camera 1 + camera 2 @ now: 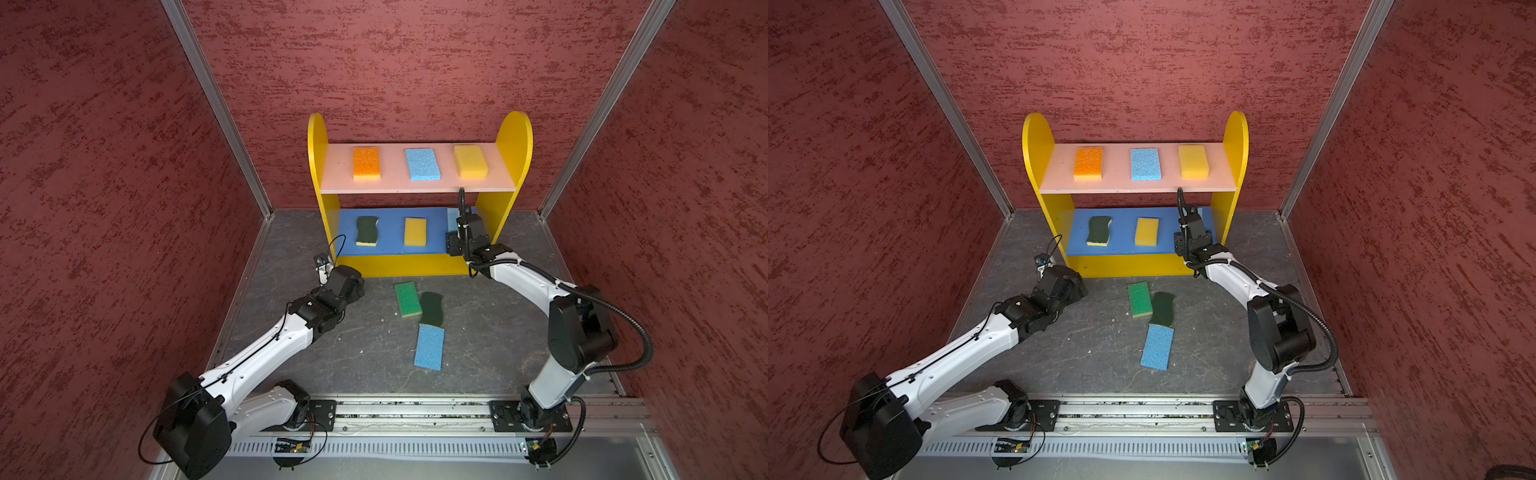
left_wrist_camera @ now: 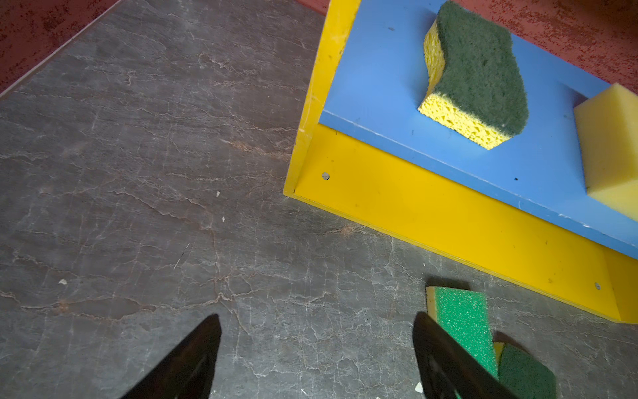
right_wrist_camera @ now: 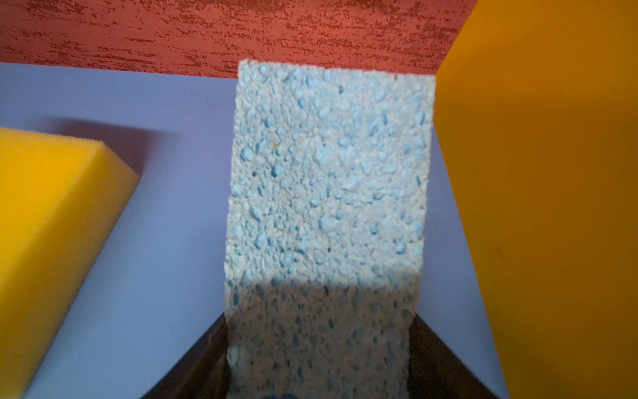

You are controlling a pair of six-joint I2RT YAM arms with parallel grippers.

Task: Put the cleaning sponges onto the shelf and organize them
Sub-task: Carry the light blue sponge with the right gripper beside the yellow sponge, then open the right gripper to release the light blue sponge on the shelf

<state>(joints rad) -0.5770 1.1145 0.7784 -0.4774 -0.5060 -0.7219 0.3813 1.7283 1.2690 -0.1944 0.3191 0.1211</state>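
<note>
Left side first: my left gripper (image 2: 316,319) hangs wide open over the grey tabletop (image 1: 332,353), nothing in it, just off the near left corner of the shelf (image 1: 316,158). The pink upper board (image 1: 390,185) has the orange sponge (image 1: 366,163), top light blue sponge (image 1: 422,164) and top yellow sponge (image 1: 470,162) in a row, well apart.

On the blue middle board (image 1: 390,243) there's a wavy scourer (image 1: 367,230) on the left and the middle yellow sponge (image 1: 415,231) in the centre. At the right end my right gripper (image 3: 318,319) is closed on the held light blue sponge (image 3: 328,190), jaws against its two long sides, just beside the right side panel (image 3: 535,172).

Out on the tabletop in front of the shelf sit the green-topped sponge (image 1: 407,299), the second wavy scourer (image 1: 432,309) touching its right side, and the loose light blue sponge (image 1: 430,347) just nearer.
</note>
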